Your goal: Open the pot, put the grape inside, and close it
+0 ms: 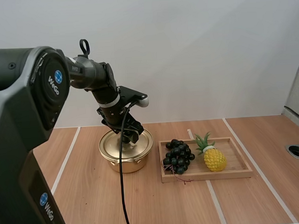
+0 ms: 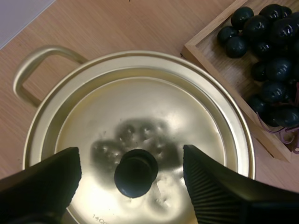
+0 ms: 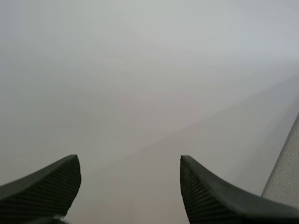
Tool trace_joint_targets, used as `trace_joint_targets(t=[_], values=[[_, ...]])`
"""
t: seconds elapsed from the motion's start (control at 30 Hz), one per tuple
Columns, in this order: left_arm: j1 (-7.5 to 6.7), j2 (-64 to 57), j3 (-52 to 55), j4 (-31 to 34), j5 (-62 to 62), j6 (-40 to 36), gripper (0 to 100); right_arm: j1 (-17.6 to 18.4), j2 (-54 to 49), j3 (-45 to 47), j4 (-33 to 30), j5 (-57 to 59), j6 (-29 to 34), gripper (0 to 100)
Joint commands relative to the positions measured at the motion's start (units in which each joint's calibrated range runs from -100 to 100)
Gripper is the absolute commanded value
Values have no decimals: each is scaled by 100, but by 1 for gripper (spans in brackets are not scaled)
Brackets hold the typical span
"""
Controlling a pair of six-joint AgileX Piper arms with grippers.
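Left arm (image 1: 95, 77) reaching down, its jaws low over the lid (image 1: 113, 143) of a gold pot (image 1: 124, 164) on the wooden bench (image 1: 94, 205), wooden tray (image 1: 208, 176) just right of the pot, dark grapes (image 1: 178, 155) and a yellow pineapple (image 1: 214, 159) side by side in it

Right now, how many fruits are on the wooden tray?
2. A bunch of dark grapes lies at the end of the tray nearest the pot; a yellow pineapple lies beside it, toward the middle. None seems hidden.
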Motion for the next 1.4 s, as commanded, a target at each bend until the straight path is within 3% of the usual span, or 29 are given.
trace_joint_targets(t=[0.0,0.63,0.7,0.8,0.83,1.37], values=[[-29,14,-44,-15,-68,-56,100,-18,-36,-54,17,-82,-50,100],[-29,144,-71,-59,147,-91,100,-18,-36,-54,17,-82,-50,100],[-29,144,-71,-59,223,-91,74,-18,-36,-54,17,-82,-50,100],[-29,112,-75,-59,238,-91,9,-18,-36,-54,17,-82,-50,100],[-29,102,-86,-59,238,-71,1,-18,-36,-54,17,-82,-50,100],[-29,-822,-637,-31,588,-85,0,-18,-36,-54,17,-82,-50,100]])
